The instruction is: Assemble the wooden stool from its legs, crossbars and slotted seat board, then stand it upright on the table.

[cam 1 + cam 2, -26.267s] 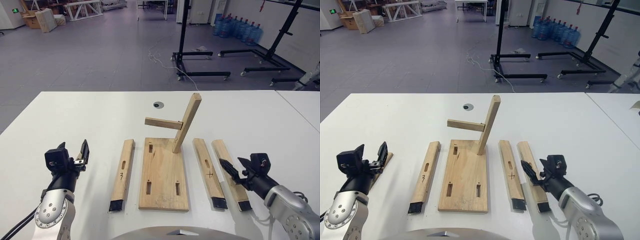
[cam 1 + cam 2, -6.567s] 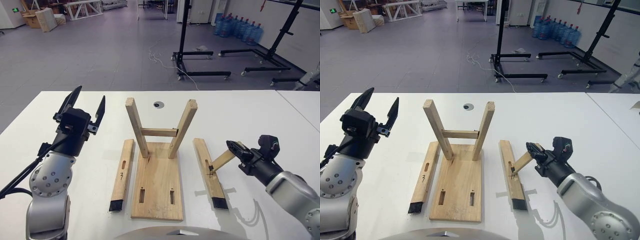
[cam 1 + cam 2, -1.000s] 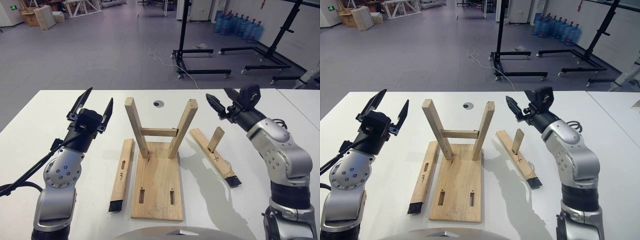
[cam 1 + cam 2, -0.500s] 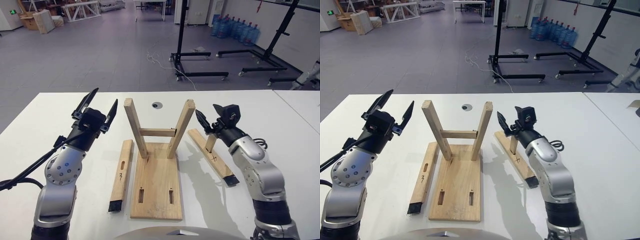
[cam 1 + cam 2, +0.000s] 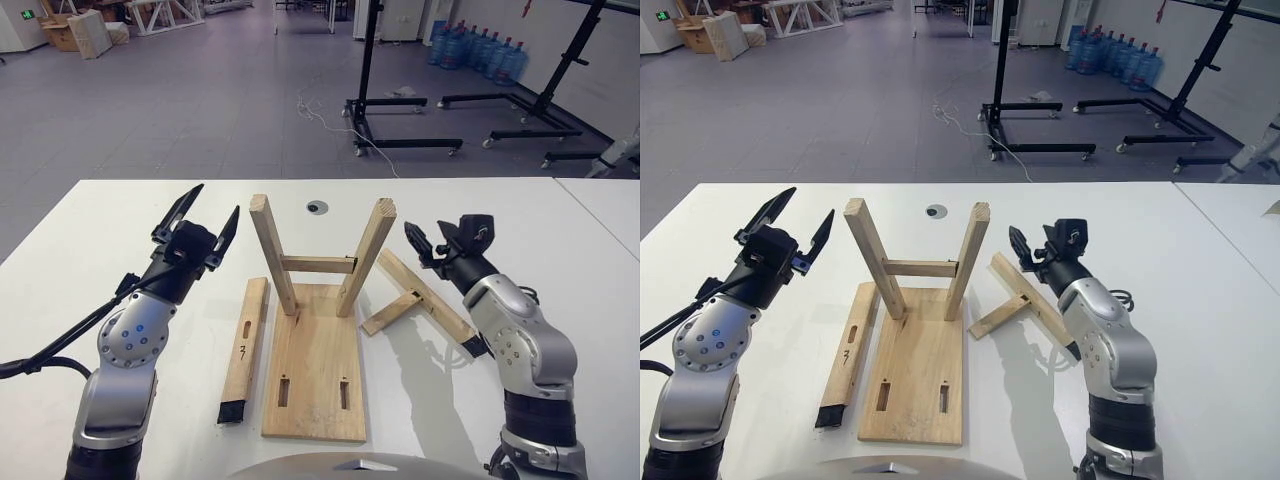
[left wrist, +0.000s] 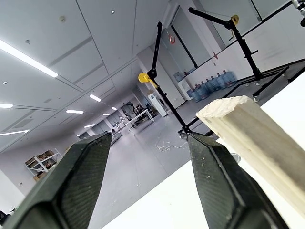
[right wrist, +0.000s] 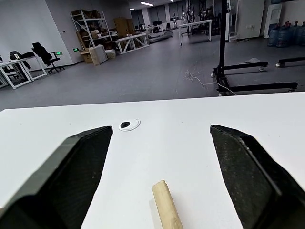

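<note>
The board (image 5: 315, 372) is laid flat on the table (image 5: 570, 300), slots up. Two legs (image 5: 273, 255) are stood in its far slots and joined by a crossbar (image 5: 318, 265). A loose leg (image 5: 245, 348) is laid just left of the board, parallel to its long edge.

Just right of the board a third leg (image 5: 428, 298) is set askew. A second crossbar (image 5: 390, 315) is plugged into it, and the free end of that crossbar is rested on the table beside the board's right edge. The long axis of the third leg runs diagonally, from beside the right upright out toward the near right.

Its far end is placed just below and between the fingers of the right gripper (image 5: 430, 243), which are spread wide with nothing held. That arm is judged the nearer one for the coming grasp.

The left gripper (image 5: 215, 205) is held left of the board's far end, beside the top of the left upright, its fingers likewise parted and empty.
</note>
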You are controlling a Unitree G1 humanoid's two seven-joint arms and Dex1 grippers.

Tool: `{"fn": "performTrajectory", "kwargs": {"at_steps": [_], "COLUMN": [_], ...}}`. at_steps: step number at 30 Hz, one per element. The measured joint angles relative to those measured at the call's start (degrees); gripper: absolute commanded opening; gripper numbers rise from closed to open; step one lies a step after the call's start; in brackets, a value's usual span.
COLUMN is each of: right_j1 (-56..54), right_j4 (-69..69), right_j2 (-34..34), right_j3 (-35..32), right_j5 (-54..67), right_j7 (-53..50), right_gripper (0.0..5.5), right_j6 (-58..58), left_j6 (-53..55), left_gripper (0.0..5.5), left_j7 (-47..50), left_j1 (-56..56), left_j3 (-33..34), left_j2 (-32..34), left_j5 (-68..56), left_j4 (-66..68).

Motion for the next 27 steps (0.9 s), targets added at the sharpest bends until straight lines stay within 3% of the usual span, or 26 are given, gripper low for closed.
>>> {"fn": "performTrajectory", "kwargs": {"at_steps": [9, 18, 27], "right_j1": [9.8, 25.1, 27.0], "right_j4": [5.1, 4.7, 12.6], "right_j2": [-16.5, -19.7, -18.0], "right_j3": [-4.6, -2.7, 1.5], "right_j5": [1.7, -1.6, -7.6], "right_j7": [19.6, 27.8, 28.1], "right_gripper": [3.78, 3.78, 2.26], "right_j6": [-0.2, -5.2, -14.8], "left_j6": [0.4, 0.7, 1.4], "left_gripper": [2.89, 2.89, 2.89], "left_j7": [1.8, 2.8, 2.6], "left_j1": [4.2, 6.9, 7.4], "left_j3": [0.2, -0.9, -1.1], "left_j2": [-1.6, -3.0, -3.1], "left_j5": [0.8, 1.3, 1.1], "left_j4": [-3.2, -5.3, -5.6]}}
